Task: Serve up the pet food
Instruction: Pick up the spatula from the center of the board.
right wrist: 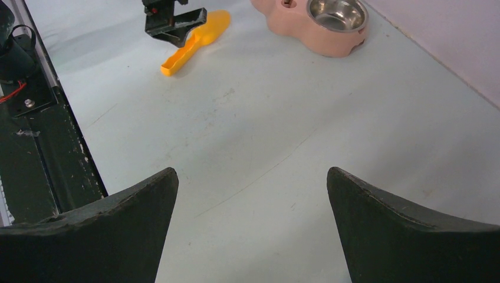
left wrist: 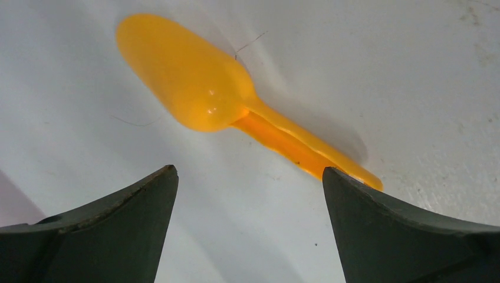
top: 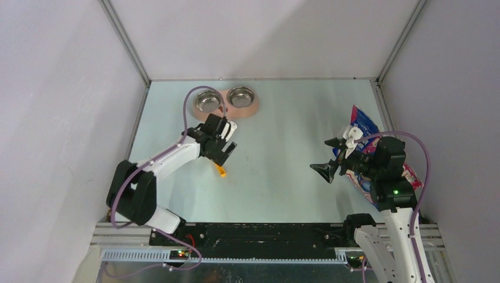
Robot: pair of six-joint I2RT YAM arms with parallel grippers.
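1. Steel bowls (right wrist: 336, 13) in the pink twin-bowl feeder (top: 255, 108) look empty: nothing served.
2. Glossy blue-and-pink pet food bag (top: 362, 122) sits well right of the feeder; right gripper (top: 325, 158) fingers spread wide, empty.
3. Left gripper (left wrist: 249, 171) fingers gape over the yellow plastic scoop (left wrist: 200, 76) near the feeder.

Right wrist view. Right gripper (right wrist: 252, 174): both dark fingers at the lower edge of the frame, jaws spread wide, nothing between them but bare table (right wrist: 265, 118), pale with faint scuffs and one long curved scratch.

Upper left: yellow scoop (right wrist: 183, 56) lies flat on the table, handle end nearer the camera, bowl end farther. Left gripper (right wrist: 177, 36) sits over it where handle meets bowl; contact cannot be judged from here.

Top edge: pink feeder (right wrist: 301, 35), cut off by the frame, one steel bowl (right wrist: 336, 12) visible in it. Well apart from the scoop.

Left edge: black base plate (right wrist: 53, 147), with a red wire (right wrist: 12, 91) on it.
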